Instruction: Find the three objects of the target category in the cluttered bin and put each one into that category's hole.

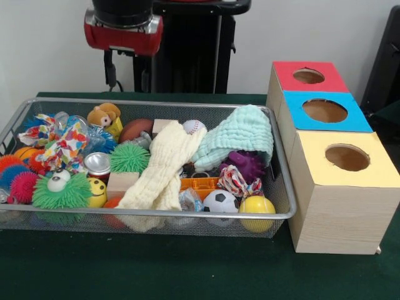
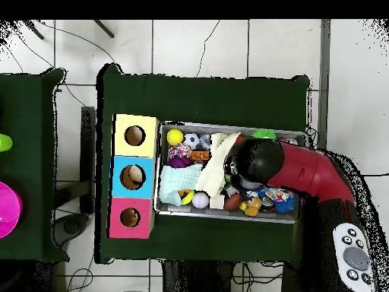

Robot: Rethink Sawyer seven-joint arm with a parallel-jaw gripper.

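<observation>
A wire mesh bin [image 1: 156, 216] holds a jumble of toys. In it lie a soccer ball [image 1: 220, 201], a yellow ball [image 1: 257, 206], a baseball [image 1: 194, 127], a brown football [image 1: 135, 129], a cream cloth [image 1: 164, 169], a mint cloth [image 1: 240, 134], a teddy [image 1: 103, 114], a green spiky ball [image 1: 129, 157] and a can [image 1: 97, 164]. Beside the bin stand three boxes with round holes: red [image 1: 308, 76], blue [image 1: 324, 110], yellow [image 1: 347, 157]. The arm's red and black end [image 1: 123, 28] hangs high over the bin's back. From overhead its black head [image 2: 258, 160] covers the gripper.
A purple spiky toy [image 1: 245, 164], a rope toy [image 1: 237, 182], a wooden block [image 1: 122, 182] and an orange plastic piece [image 1: 200, 184] fill gaps in the bin. Overhead, a second table at the left carries a pink bowl [image 2: 6, 209]. Cables trail on the floor.
</observation>
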